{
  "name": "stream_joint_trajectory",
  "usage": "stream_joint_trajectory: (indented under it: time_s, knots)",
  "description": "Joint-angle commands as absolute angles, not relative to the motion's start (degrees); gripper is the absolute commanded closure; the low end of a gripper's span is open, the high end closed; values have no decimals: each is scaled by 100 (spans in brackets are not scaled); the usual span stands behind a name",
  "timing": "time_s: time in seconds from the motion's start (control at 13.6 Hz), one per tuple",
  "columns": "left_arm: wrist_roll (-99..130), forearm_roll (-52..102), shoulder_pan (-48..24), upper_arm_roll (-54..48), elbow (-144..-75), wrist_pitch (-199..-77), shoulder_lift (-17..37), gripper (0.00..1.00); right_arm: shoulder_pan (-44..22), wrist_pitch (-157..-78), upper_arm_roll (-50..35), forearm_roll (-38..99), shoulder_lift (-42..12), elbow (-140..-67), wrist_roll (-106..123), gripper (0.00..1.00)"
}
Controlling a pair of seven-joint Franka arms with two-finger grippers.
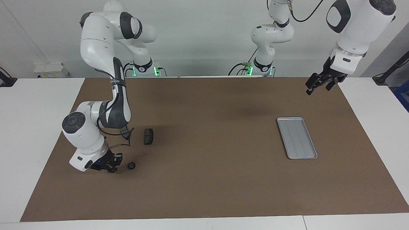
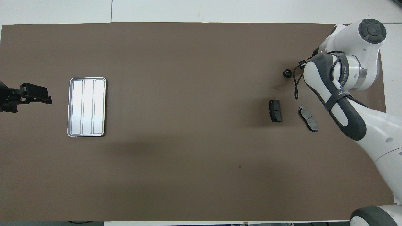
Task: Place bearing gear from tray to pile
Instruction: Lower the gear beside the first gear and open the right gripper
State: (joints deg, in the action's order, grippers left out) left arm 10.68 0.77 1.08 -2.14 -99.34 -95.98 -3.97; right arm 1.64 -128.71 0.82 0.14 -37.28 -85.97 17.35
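Toward the right arm's end of the brown mat, the right gripper is held low, close to the mat surface, just beside a small dark bearing gear. The gear is seen lying on the mat, apart from the gripper's tips, with a narrow strip of mat between them. Whether the right gripper's fingers are parted or closed cannot be told, though nothing is seen gripped in them. In the overhead view the gripper itself is hidden under the right arm's wrist, and only the gear is shown beside it.

Nearer to the robots than the gear, two dark grey brake pads are laid on the mat. One pad is plainly visible in both views, while the second pad is shown clearly only from overhead, just beside the first and near the right arm's forearm. The gear is placed near these pads but is not touching either.

Toward the left arm's end of the table, the silver-grey tray is set flat on the mat, well apart from the gear and pads, and nothing is seen lying in it. The left gripper is held up in the air over the mat's end, with its fingers spread apart and nothing between them; that arm waits.
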Motion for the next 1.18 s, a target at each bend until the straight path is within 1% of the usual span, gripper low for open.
stream_joint_trajectory:
  time_s: [0.0,0.29,0.37,0.44,0.52,0.66,0.96,1.1]
  knots:
    - [1037,141,132,-220,-9976,-9510,-501,0,220,-13209,26,-9,-3717,-8886,1731,100]
    - [1037,141,132,-220,-9976,-9501,-501,0,237,-13245,26,-9,-3709,-8956,1731,100]
    - [1037,141,132,-220,-9976,-9501,-501,0,237,-13219,26,-9,-3709,-8947,1723,72]
    - [1037,141,132,-220,-9976,-9501,-501,0,237,-13158,26,17,-3692,-8912,1723,1]
    - [1037,141,132,-220,-9976,-9501,-501,0,202,-13053,35,9,-3613,-8895,1705,0]
    - [1037,141,132,-220,-9976,-9501,-501,0,114,-12379,35,-17,-3210,-8833,1496,0]
    - [1037,141,132,-220,-9976,-9501,-501,0,-53,-10858,9,17,-2068,-8649,1072,0]
    - [1037,141,132,-220,-9976,-9501,-501,0,-53,-10268,0,18,-1497,-8640,1064,0]
